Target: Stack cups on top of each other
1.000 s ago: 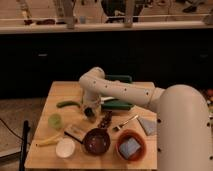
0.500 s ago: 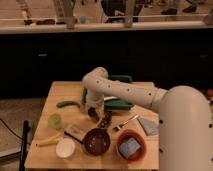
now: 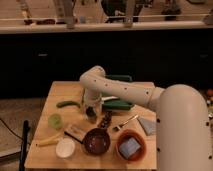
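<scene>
The pale lime green cup (image 3: 55,120) stands upright at the left of the wooden table (image 3: 60,90). My gripper (image 3: 91,111) hangs down from the white arm over the middle of the table, to the right of the green cup and well apart from it. A dark shape sits at the gripper's tip. I cannot tell whether it is the dark grey-brown cup or part of the gripper. I see no dark cup elsewhere on the table.
A white bowl (image 3: 65,147), a dark brown bowl (image 3: 96,141) and an orange bowl (image 3: 131,148) holding a blue thing line the front. A cucumber (image 3: 67,104), a banana (image 3: 49,141), a green tray (image 3: 120,103), a fork (image 3: 125,122) and a grey cloth (image 3: 147,125) lie around.
The arm and gripper have stayed in place, staying low over the table's middle. The green cup and the bowls have not moved.
</scene>
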Tool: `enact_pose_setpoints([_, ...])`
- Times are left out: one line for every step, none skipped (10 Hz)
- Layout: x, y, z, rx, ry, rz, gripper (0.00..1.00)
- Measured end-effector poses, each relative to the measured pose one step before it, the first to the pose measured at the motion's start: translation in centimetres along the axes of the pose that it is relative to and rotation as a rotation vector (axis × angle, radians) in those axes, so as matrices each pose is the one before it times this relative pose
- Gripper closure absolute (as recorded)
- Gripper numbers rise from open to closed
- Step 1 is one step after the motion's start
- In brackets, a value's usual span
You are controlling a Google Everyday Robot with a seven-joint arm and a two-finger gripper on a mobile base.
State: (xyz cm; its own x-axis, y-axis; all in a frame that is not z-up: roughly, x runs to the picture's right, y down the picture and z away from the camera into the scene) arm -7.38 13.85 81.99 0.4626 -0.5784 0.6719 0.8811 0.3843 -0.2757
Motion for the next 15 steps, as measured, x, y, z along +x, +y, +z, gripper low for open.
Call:
enact_pose_setpoints([-0.153,-0.022,-0.052,-0.00150,-0.00374,-0.00769,0.99])
enact_pose_setpoints([-0.258,-0.075,-0.136,-0.00308,-0.00543,-0.01265,1.00])
enact_pose_setpoints([-0.085,-0.032,-0.116,-0.00149,-0.00159,-0.00394,1.00])
enact_pose_setpoints([-0.292,-0.219,-0.258,-0.00576,-0.00265,-0.01337,1.00])
enact_pose_setpoints([-0.290,-0.430,-0.336,-0.00535,-0.00040,-0.01488,1.00])
enact_pose_setpoints([-0.241,-0.463,-0.370,-0.00532,0.00141,-0.01554,1.00])
enact_pose_setpoints([-0.231,-0.524,-0.422,-0.00528,0.00152,-0.01602,1.00])
enact_pose_setpoints([-0.163,-0.485,-0.427,-0.00606,0.00212,-0.01548,1.00])
enact_pose_setpoints([-0.149,-0.652,-0.615,-0.00854,0.00457,-0.01875,1.00])
enact_pose_setpoints([-0.276,-0.879,-0.779,-0.00523,0.00523,-0.01890,1.00])
enact_pose_setpoints([-0.237,-0.707,-0.686,-0.00272,0.00523,-0.01434,1.00])
enact_pose_setpoints([-0.365,-1.290,-1.234,-0.00450,0.01308,-0.01798,1.00])
enact_pose_setpoints([-0.139,-0.613,-0.431,-0.00370,0.00600,-0.00575,1.00])
enact_pose_setpoints([-0.331,-0.969,-0.339,-0.00163,0.00417,-0.00944,1.00])
enact_pose_setpoints([-0.393,-1.128,-0.228,-0.00063,0.00202,-0.01423,1.00])
